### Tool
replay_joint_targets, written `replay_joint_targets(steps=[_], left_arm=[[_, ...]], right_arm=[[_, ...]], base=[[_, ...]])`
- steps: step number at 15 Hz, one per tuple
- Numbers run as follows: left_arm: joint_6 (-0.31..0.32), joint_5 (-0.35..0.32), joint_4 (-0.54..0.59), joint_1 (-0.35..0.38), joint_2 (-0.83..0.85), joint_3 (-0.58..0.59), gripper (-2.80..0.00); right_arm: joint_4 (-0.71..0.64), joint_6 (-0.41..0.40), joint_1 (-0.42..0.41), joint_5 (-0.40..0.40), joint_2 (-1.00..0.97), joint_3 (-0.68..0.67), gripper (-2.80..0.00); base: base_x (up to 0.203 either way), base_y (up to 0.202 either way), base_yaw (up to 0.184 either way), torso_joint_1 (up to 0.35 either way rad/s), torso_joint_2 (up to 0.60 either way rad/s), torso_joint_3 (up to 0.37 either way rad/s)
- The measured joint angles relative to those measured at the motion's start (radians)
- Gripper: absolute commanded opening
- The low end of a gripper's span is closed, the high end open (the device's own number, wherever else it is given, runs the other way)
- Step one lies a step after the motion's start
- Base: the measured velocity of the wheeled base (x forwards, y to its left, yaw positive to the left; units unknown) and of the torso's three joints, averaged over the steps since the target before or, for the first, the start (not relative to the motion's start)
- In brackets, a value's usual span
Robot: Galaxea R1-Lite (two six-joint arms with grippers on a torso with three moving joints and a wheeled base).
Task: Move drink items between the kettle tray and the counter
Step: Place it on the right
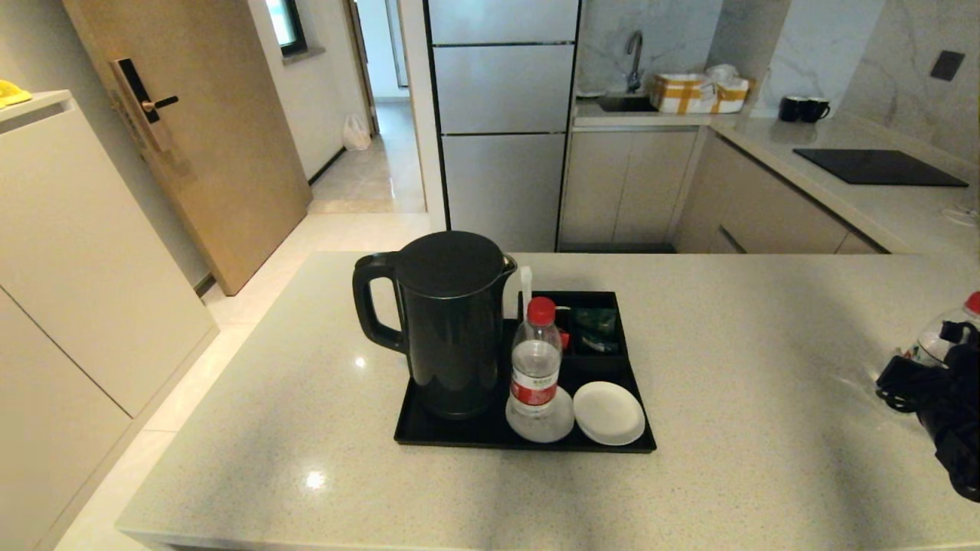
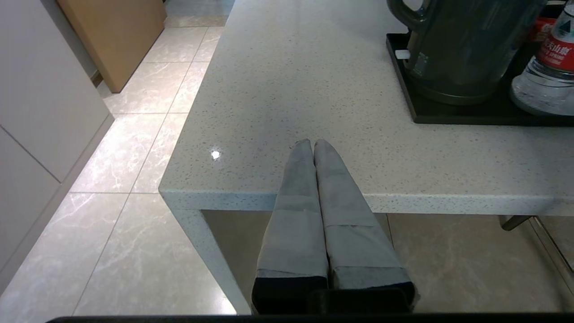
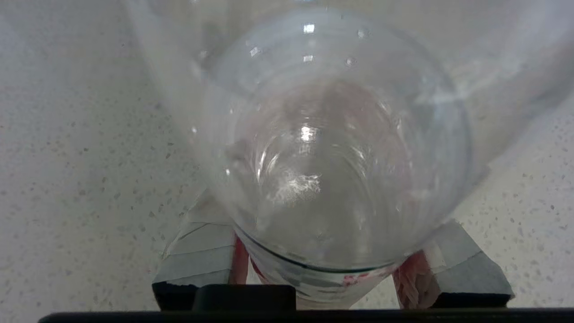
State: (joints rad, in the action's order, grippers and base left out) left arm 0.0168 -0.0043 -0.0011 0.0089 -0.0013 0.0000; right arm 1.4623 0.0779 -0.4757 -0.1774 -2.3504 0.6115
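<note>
A clear water bottle with red cap and red label stands on a white coaster on the black kettle tray. The dark green sachet lies in a small compartment at the tray's far end. At the counter's far right, my right gripper is shut on a second clear bottle, red cap uppermost; its clear upper part faces the wrist camera over the speckled top. Whether it touches the counter I cannot tell. My left gripper is shut and empty by the counter's front left corner.
The tall black kettle fills the tray's left half. A bare white coaster lies at the tray's front right. Behind are a fridge, a farther worktop with a black hob and a sink.
</note>
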Motion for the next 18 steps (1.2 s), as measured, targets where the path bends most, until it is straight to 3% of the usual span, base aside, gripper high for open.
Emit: replay_joint_targets(steps=[3,4,5,18], left_arm=[[0.001,-0.001,0.0,0.0,0.0,0.0,-2.8],[0.0,0.0,0.0,0.0,0.0,0.0,-2.8],[0.001,0.0,0.0,0.0,0.0,0.0,-2.8],[0.0,0.0,0.0,0.0,0.0,0.0,-2.8]], right_arm=[[0.03,-0.003,0.0,0.001,-0.001,-0.029,-2.8],[0.04,-0.011,0.0,0.0,-0.001,-0.037,-1.0],[0.043,-0.018,0.0,0.0,-0.001,-0.041,0.0],[0.057,-0.083,0.007,0.027,0.123,-0.163,0.0]], base=[[0.0,0.0,0.0,0.0,0.0,0.0],[0.0,0.0,0.0,0.0,0.0,0.0],[0.0,0.0,0.0,0.0,0.0,0.0],[0.0,0.0,0.0,0.0,0.0,0.0]])
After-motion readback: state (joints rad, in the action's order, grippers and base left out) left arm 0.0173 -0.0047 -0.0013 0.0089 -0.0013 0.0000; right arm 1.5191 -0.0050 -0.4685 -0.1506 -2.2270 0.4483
